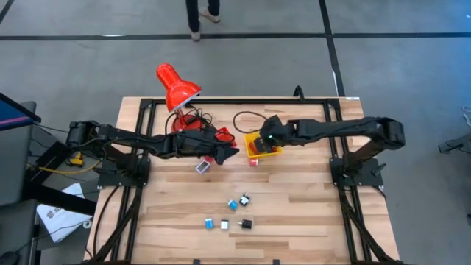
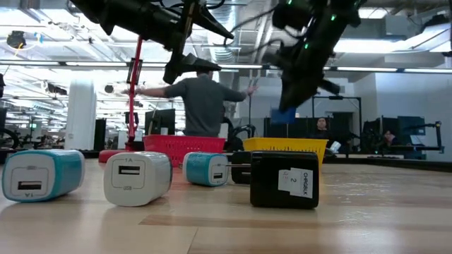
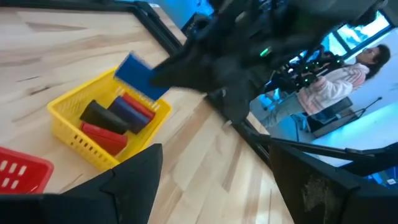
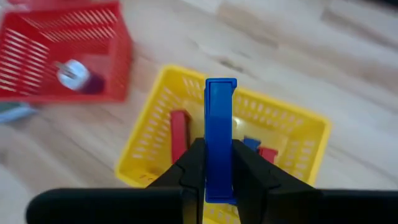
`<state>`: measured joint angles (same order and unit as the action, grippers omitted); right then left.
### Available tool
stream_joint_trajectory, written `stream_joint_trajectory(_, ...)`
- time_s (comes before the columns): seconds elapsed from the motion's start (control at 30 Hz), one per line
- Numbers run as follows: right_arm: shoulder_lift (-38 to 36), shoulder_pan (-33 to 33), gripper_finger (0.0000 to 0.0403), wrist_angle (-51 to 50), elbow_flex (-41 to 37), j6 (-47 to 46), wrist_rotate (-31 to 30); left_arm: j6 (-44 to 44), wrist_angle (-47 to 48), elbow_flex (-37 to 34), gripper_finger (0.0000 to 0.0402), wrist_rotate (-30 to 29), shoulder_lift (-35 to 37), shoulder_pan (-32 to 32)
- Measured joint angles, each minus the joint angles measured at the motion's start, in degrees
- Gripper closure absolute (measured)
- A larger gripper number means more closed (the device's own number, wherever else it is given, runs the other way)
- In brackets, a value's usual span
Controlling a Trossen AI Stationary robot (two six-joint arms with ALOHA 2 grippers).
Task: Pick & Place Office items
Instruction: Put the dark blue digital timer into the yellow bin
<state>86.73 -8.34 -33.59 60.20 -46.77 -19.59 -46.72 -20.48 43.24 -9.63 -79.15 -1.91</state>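
My right gripper (image 4: 217, 149) is shut on a flat blue piece (image 4: 219, 106) and hovers over the yellow mesh basket (image 1: 271, 152), which holds red, blue and black pieces (image 3: 118, 115). My left gripper (image 3: 214, 155) is open and touches nothing. It hangs in the air beside the red basket (image 1: 221, 138), a little to the left of the yellow one. The red basket (image 4: 37, 62) has a white charger (image 4: 71, 73) in it. Several small chargers lie flat on the table nearer the front: cyan (image 1: 232, 205), blue (image 1: 209, 223), black (image 1: 246, 224). A grey piece (image 1: 202, 167) and a red piece (image 1: 254, 162) lie near the baskets. My right gripper pinches the flat blue piece between its two fingers, one finger (image 4: 189, 168) on each broad face. It holds the end nearest the wrist (image 4: 217, 180), and the rest sticks out past the fingertips. It comes slanting from above. The piece (image 2: 282, 115) is lifted clear over the yellow basket (image 2: 286, 147).
A red desk lamp (image 1: 176, 87) stands at the far left of the table, with cables (image 1: 246, 118) beside it. Black frame rails (image 1: 140, 184) run along both sides. A person (image 2: 201, 102) stands beyond the far edge. Bare wood (image 1: 176, 213) lies at the near left.
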Motion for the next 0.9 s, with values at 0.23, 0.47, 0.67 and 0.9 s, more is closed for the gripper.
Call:
stream_joint_trajectory(0.23,6.2,-0.1,0.0354,1.0,0.0,-4.3,0.0,0.0,-0.1,0.0,0.0111,0.0,0.0,0.0)
stream_joint_trajectory(0.47,8.2,-1.2,0.0354,0.8,0.0,-6.3,-1.1,0.0,0.0,0.0,0.0111,0.0,-0.1,0.0)
stream_joint_trajectory(0.67,8.1,-2.0,0.0354,1.0,0.0,-6.4,-1.4,0.0,0.1,0.0,0.0111,0.0,-0.1,0.0)
stream_joint_trajectory(0.9,8.2,-1.4,0.0354,1.1,0.0,-6.8,-1.4,4.3,0.0,0.0,0.0111,0.0,-0.1,0.0)
